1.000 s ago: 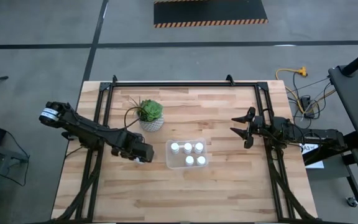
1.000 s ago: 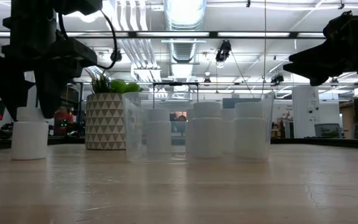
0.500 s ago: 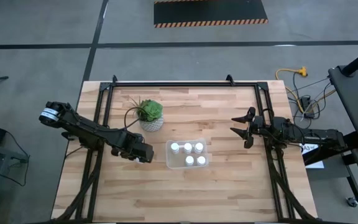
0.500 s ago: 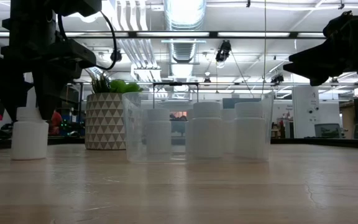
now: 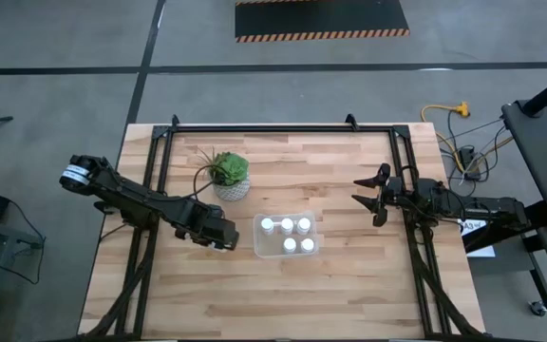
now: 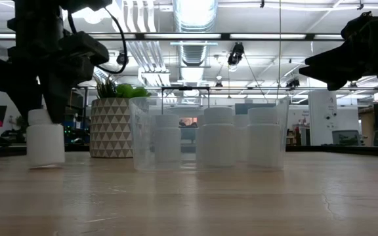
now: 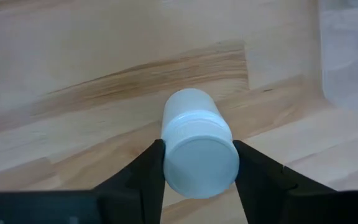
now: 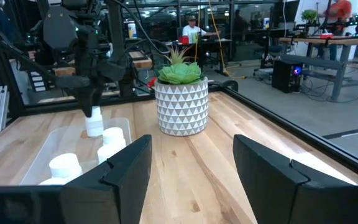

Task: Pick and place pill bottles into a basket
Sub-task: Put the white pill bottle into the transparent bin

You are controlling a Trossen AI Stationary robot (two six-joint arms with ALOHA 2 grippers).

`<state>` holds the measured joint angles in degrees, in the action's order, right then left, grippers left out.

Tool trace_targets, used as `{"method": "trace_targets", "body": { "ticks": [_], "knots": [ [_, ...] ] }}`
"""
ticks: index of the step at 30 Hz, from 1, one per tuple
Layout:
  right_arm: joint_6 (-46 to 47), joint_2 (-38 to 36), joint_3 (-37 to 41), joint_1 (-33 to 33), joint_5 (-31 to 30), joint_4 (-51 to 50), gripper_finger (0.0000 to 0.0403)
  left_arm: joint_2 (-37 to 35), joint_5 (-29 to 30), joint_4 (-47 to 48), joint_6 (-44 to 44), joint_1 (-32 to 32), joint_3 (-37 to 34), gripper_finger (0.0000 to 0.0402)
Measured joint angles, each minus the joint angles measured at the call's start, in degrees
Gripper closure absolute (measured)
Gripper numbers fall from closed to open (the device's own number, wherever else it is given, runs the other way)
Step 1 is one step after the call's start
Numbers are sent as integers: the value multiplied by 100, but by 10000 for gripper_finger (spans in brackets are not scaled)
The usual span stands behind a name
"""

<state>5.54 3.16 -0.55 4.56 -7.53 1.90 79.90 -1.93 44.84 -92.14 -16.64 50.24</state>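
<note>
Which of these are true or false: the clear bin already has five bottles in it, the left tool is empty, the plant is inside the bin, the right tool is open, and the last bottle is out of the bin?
1. The clear bin holds five bottles. True.
2. The left tool is empty. False: its fingers are closed on the sides of a white bottle.
3. The plant is inside the bin. False: it stands on the table outside the bin.
4. The right tool is open. True: it waits open and empty near the table's right edge.
5. The held bottle is outside the bin. True: it is beside the bin's left wall.
</note>
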Motion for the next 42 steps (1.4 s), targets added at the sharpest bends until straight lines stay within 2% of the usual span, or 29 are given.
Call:
{"method": "trace_targets", "body": {
  "ticks": [9, 16, 20, 24, 29, 34, 42],
  "knots": [
    [0, 0, -1, 0, 0, 1, 188, 1, -66, -384, 220, -2, 121, 258],
    [0, 0, -1, -4, 0, 2, 188, 2, 208, -1337, 1324, -9, 430, 258],
    [0, 0, -1, -4, 0, 0, 188, -2, 272, -1502, 2000, -9, 657, 258],
    [0, 0, -1, -4, 1, 1, 188, -11, 251, -1506, 2307, -11, 871, 258],
    [0, 0, 0, -4, 0, 1, 188, -11, 266, -1545, 2395, -11, 1035, 258],
    [0, 0, -1, -2, 0, 2, 188, -11, 340, -2092, 2800, -11, 1049, 258],
    [0, 0, -1, -2, 2, -1, 188, 70, 422, -1960, 2678, -11, 1146, 258]
  ]
}}
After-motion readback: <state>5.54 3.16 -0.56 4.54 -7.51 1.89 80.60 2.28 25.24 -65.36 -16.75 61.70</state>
